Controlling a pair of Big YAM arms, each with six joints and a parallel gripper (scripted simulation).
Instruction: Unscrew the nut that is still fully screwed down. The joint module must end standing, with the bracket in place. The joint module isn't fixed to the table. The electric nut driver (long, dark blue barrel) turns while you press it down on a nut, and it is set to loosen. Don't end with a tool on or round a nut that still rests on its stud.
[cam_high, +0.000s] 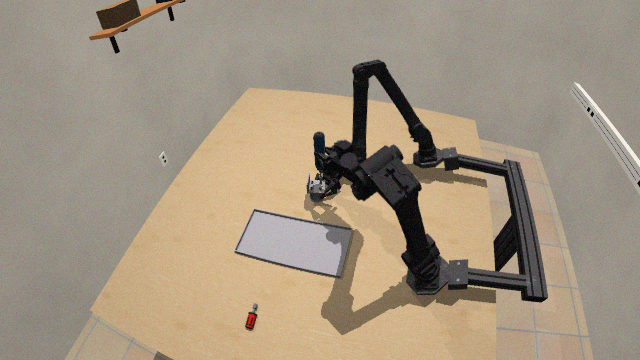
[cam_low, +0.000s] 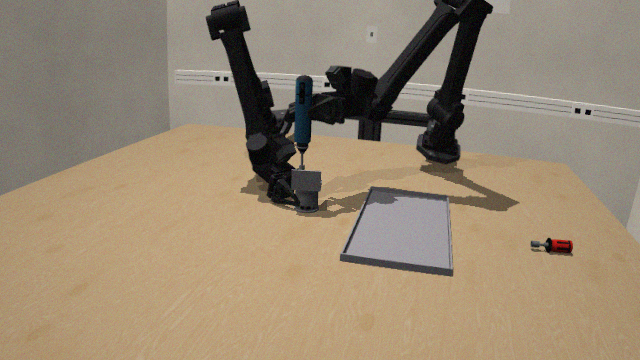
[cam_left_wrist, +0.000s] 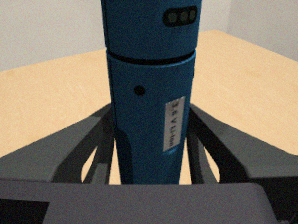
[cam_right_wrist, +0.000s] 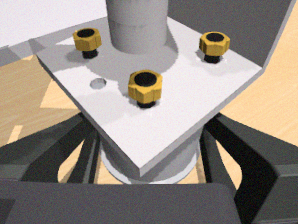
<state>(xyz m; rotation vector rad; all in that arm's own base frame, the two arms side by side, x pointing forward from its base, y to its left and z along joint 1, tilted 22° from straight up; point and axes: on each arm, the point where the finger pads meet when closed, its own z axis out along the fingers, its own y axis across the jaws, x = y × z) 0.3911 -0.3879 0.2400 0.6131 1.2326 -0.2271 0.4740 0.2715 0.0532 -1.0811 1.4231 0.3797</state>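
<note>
The joint module (cam_high: 316, 195) (cam_low: 306, 192) stands upright on the table with its grey bracket plate (cam_right_wrist: 195, 107) on top. Three yellow nuts sit on studs: front (cam_right_wrist: 145, 85), back left (cam_right_wrist: 87, 40) and back right (cam_right_wrist: 215, 44). An empty hole (cam_right_wrist: 97, 83) is beside the front nut. My left gripper (cam_left_wrist: 150, 112) (cam_low: 315, 112) is shut on the blue nut driver (cam_high: 319, 145) (cam_low: 303, 112) (cam_left_wrist: 147, 100), held upright. Its grey socket (cam_right_wrist: 135, 25) hangs above the front nut, on no nut that I can see. My right gripper (cam_right_wrist: 149, 113) (cam_low: 287, 192) grips the module's round base.
A shallow grey tray (cam_high: 300, 221) (cam_low: 395, 263) lies on the table near the module. A small red-handled screwdriver (cam_high: 251, 319) (cam_low: 559, 245) lies far off near the table edge. Both arms crowd the space behind the module.
</note>
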